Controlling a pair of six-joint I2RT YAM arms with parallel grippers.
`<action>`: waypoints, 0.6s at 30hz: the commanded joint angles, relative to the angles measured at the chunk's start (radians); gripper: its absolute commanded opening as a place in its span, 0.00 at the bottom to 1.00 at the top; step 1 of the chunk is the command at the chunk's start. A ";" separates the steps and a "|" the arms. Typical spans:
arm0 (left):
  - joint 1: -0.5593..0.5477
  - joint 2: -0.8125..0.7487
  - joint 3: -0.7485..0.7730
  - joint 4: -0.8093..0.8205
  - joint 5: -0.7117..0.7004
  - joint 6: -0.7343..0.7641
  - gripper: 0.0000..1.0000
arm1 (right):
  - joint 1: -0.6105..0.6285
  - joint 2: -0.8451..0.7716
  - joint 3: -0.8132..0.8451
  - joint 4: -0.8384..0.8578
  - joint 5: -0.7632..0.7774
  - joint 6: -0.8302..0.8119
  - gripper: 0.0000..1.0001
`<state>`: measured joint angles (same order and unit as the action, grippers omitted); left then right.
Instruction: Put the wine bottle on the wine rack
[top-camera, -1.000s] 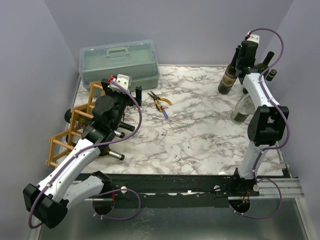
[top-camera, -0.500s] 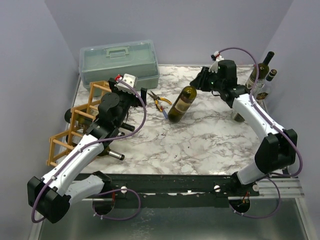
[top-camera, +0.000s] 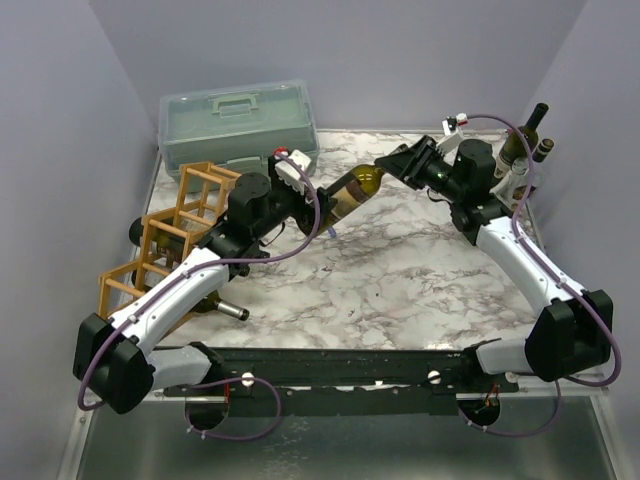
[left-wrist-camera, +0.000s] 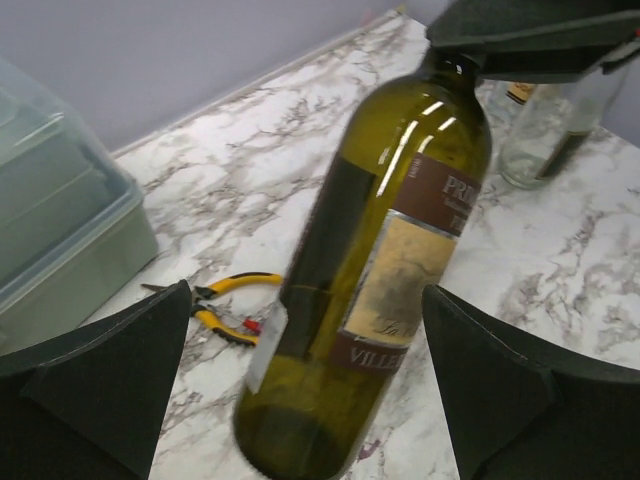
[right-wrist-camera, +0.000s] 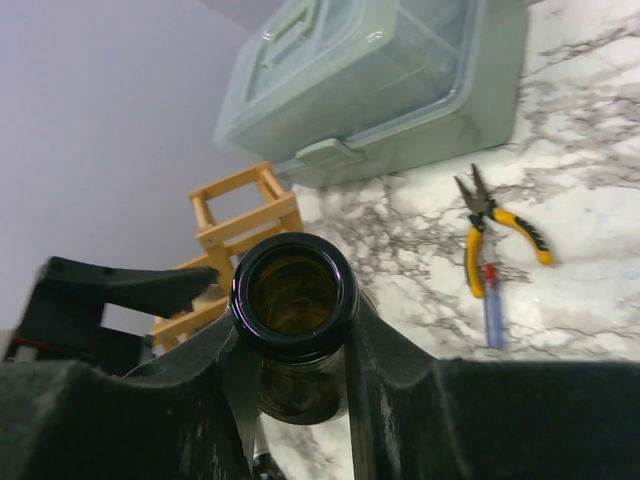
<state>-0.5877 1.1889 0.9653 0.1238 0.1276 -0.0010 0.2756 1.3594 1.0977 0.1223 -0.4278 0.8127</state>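
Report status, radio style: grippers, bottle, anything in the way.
Right gripper shut on wine bottle neck, bottle airborne, tilted. Left gripper open, straddling bottle's base. Wine rack far left, beyond left arm; pliers on table below bottle.

One wine rack (right-wrist-camera: 245, 225), one toolbox (top-camera: 238, 125), one pliers (right-wrist-camera: 480, 222)

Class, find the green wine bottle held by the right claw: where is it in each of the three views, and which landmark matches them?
Top external: the wine bottle is tilted, just above centre, between the two arms.
Left wrist: wine bottle fills the middle, base towards the camera.
Right wrist: wine bottle at lower centre, mostly just its open mouth.
Shared landmark: the green toolbox, visible in all three.
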 joint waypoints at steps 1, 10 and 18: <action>-0.042 0.053 0.052 -0.046 0.101 -0.010 0.99 | 0.002 -0.037 -0.034 0.259 -0.099 0.207 0.00; -0.083 0.109 0.070 -0.099 0.018 0.069 0.99 | 0.011 -0.019 -0.041 0.337 -0.161 0.286 0.01; -0.105 0.137 0.081 -0.122 -0.110 0.122 0.96 | 0.029 -0.054 -0.061 0.329 -0.172 0.289 0.01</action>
<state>-0.6849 1.3098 1.0225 0.0235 0.0917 0.0837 0.2867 1.3556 1.0374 0.3401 -0.5461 1.0126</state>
